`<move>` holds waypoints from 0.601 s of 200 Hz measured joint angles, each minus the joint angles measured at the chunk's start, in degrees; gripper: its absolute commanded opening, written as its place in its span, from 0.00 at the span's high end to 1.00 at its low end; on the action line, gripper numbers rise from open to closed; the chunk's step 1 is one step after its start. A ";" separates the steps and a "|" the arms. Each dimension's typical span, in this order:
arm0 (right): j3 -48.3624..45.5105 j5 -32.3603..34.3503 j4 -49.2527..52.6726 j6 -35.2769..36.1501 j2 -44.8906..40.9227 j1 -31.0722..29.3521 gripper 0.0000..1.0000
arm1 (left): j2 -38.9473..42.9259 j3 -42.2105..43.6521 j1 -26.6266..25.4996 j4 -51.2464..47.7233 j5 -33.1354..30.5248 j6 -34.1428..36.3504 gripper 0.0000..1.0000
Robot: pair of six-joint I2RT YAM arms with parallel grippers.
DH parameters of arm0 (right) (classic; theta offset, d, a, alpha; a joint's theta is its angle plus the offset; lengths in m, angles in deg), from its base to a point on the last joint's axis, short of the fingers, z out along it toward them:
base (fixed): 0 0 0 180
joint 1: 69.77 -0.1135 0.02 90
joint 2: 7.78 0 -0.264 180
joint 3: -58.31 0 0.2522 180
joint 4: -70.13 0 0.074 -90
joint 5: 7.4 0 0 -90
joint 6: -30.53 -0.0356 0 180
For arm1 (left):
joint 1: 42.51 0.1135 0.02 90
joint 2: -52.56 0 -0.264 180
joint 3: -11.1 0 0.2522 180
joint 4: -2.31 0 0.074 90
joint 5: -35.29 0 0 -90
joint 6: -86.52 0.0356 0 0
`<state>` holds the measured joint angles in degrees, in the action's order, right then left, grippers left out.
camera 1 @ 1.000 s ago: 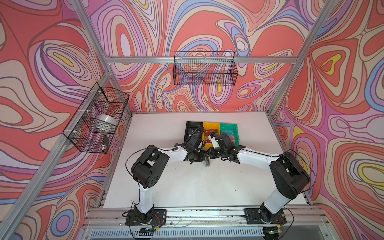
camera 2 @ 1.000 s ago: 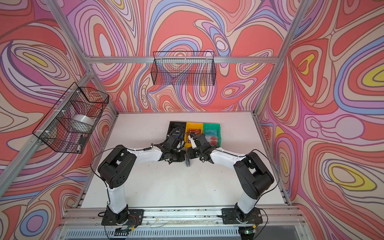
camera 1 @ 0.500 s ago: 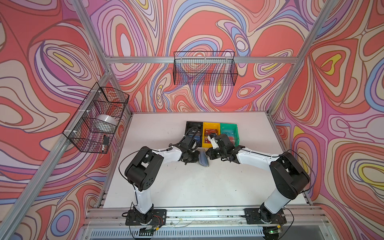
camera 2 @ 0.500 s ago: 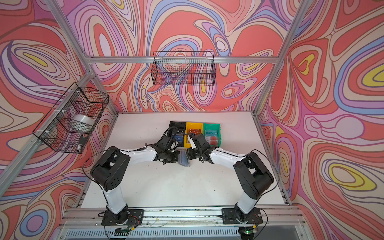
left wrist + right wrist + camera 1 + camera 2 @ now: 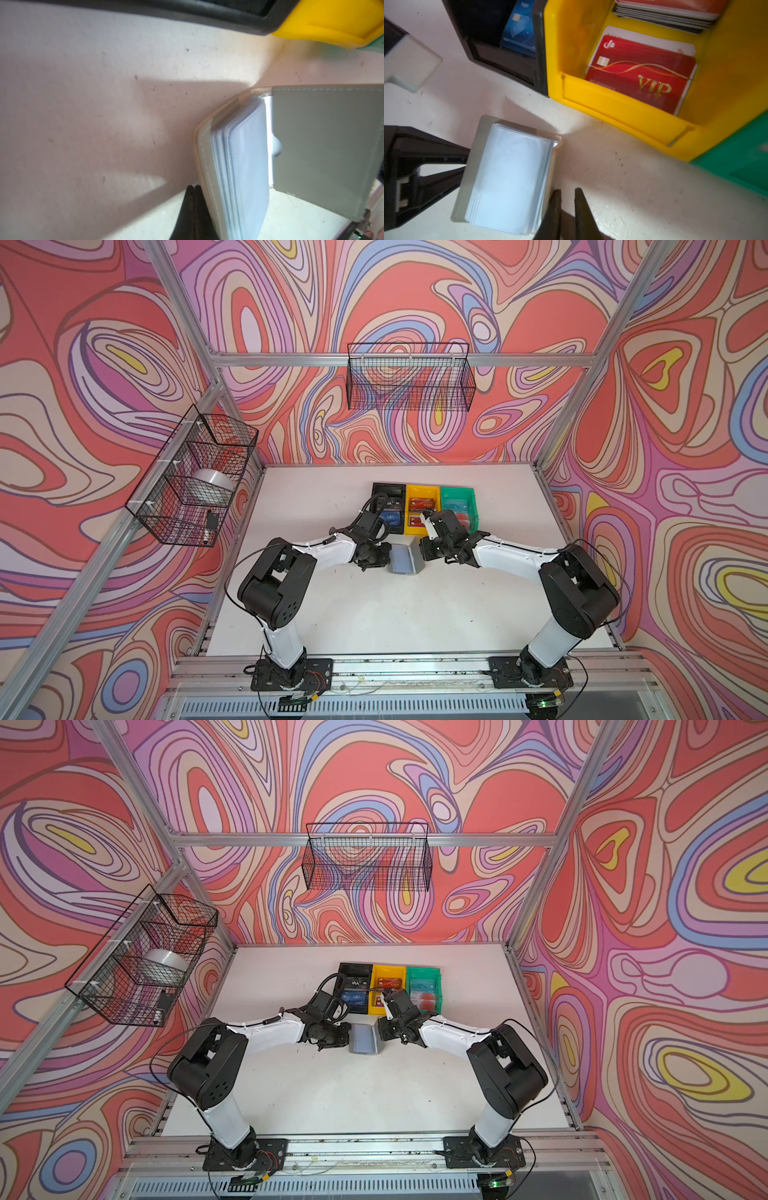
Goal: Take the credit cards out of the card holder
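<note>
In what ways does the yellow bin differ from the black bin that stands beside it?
Colour: the yellow bin is bright yellow, the black bin black. Contents: the yellow bin holds red cards marked VIP; the black bin holds dark blue cards. Both are open plastic bins, side by side with walls touching, and both have cards inside.

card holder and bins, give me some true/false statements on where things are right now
1. The holder lies open on the table, between the left gripper and the right gripper. True.
2. The red VIP card is in the black bin. False: it lies in the yellow bin.
3. The left gripper is shut. True.
4. The black bin is empty. False: a blue card is in it.
5. A card shows in the holder's top sleeve. False: the sleeve looks clear, with no card showing.
</note>
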<state>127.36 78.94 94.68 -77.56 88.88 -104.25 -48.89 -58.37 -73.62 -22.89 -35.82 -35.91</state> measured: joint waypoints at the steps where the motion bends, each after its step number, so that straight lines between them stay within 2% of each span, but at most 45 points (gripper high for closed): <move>1: 0.00 0.11 0.11 0.00 0.02 0.00 0.83 | 0.00 0.04 0.00 0.15 0.13 -0.09 1.00; 42: -0.11 4.33 2.97 -0.26 0.72 -0.02 0.82 | -0.35 0.92 0.00 4.92 3.98 -2.80 1.00; 84: -0.24 7.89 5.66 -0.02 0.55 -0.02 0.71 | 0.02 0.92 -0.02 5.75 5.64 -3.82 1.00; 120: -0.66 10.19 7.08 0.07 -2.27 -0.07 0.69 | 0.22 0.46 -0.44 6.14 6.71 -4.70 1.00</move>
<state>126.70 89.13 101.76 -77.49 86.61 -104.32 -48.67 -57.91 -74.06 -16.75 -29.11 -40.61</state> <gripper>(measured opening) 0.304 0.047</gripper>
